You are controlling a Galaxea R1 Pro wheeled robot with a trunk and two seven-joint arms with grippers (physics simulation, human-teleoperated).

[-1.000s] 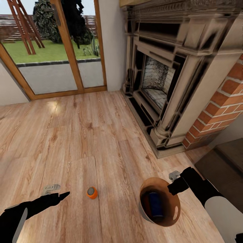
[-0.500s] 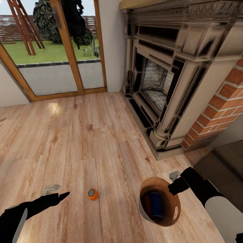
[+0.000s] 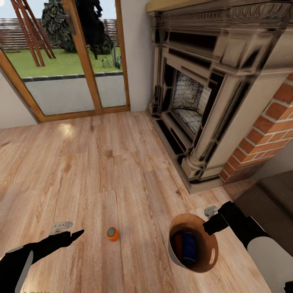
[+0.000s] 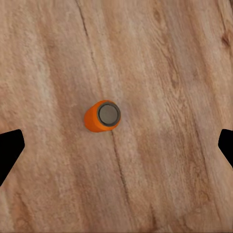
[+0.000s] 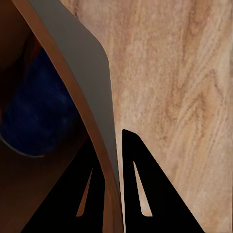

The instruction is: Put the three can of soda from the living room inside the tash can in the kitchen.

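We hold copper-lined round bin [image 3: 191,260], blue can [image 3: 188,246] inside, rim pinched by right end effector [image 5: 112,160]. Left end effector [image 4: 116,145] spread above small orange soda can [image 3: 112,234] left of bin; off-centre closing risks toppling can, tilted bin spilling.

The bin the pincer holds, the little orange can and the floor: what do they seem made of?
The bin: matte coppery-brown inside with a handle hole, pale outside; maybe metal or coated plastic. The orange can: probably painted metal, with a dull grey top. The floor: pale wood planks with visible grain and knots.
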